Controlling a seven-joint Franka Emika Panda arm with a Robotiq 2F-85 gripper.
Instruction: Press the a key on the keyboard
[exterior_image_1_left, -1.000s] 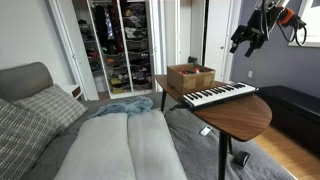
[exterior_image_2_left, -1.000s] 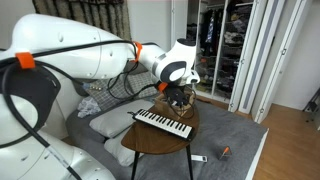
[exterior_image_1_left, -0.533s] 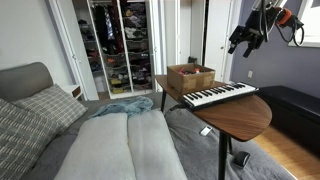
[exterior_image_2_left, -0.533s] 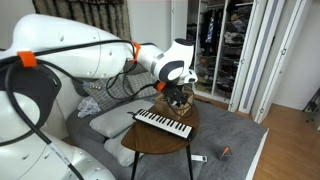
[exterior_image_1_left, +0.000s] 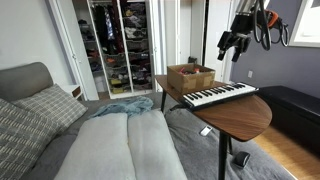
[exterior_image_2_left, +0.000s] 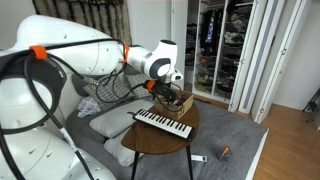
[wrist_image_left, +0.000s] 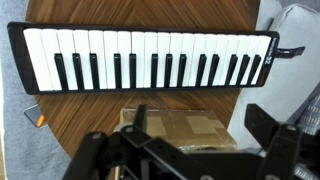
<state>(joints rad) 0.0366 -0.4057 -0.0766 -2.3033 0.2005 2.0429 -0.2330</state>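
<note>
Wooden table (wrist_image_left: 90, 115); keyboard (wrist_image_left: 150, 58) lies crosswise.

An oval, wood-topped table (exterior_image_1_left: 246, 113) carries two items. A slim black keyboard (exterior_image_1_left: 220, 94) lies flat across the top, its row of white and black keys face up. In the wrist view it spans the wood grain from 9 to 3 o'clock along the upper half. A brown, open-topped box (exterior_image_1_left: 190, 76) stands just beside it, at 6 o'clock in the wrist view and toward 10 o'clock on the tabletop in an exterior view. Box and keyboard do not touch. Bare wood shows toward 4 o'clock.
</note>
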